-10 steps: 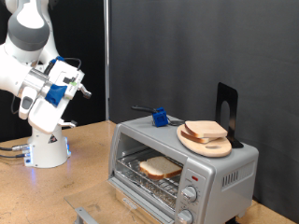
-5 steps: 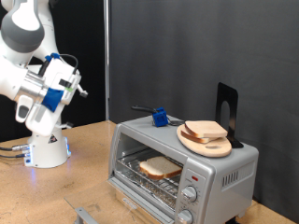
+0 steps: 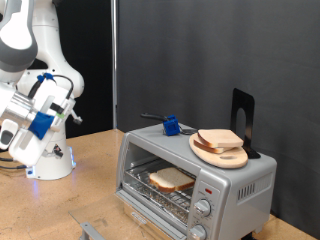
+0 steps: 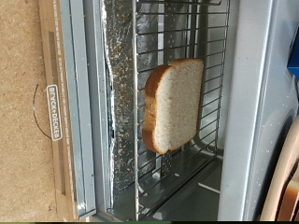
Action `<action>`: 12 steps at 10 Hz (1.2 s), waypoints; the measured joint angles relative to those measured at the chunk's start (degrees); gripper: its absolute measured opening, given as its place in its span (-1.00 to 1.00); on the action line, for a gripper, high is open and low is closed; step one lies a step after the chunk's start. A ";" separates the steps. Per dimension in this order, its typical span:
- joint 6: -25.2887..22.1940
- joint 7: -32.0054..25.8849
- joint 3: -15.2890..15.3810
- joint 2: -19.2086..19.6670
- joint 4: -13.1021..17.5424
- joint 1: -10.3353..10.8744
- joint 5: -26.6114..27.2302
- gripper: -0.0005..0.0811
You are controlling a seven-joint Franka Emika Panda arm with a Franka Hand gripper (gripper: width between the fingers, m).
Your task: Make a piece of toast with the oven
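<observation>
The piece of toast (image 3: 171, 179) lies on the oven (image 3: 196, 178) rack, door down, at four o'clock from the pincer (image 3: 60, 112), which is fully open. Risk, I judge: the slice sits near the rack's front, so closing could jolt it.

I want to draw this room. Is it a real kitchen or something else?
Probably a robot lab set up like a kitchen corner, not a real kitchen. A toaster oven with a piece of toast inside sits on a wooden table, black curtains hang behind, and a white robot arm stands beside it.
</observation>
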 joint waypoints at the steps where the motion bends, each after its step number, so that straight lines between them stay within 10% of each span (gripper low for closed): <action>1: -0.23 0.38 -0.01 -0.02 -0.04 -0.04 0.00 0.99; 5: 0.50 -2.15 -0.92 0.78 -0.54 -0.15 2.08 0.99; 12: 10.54 -11.71 0.66 17.59 1.91 0.03 5.34 0.99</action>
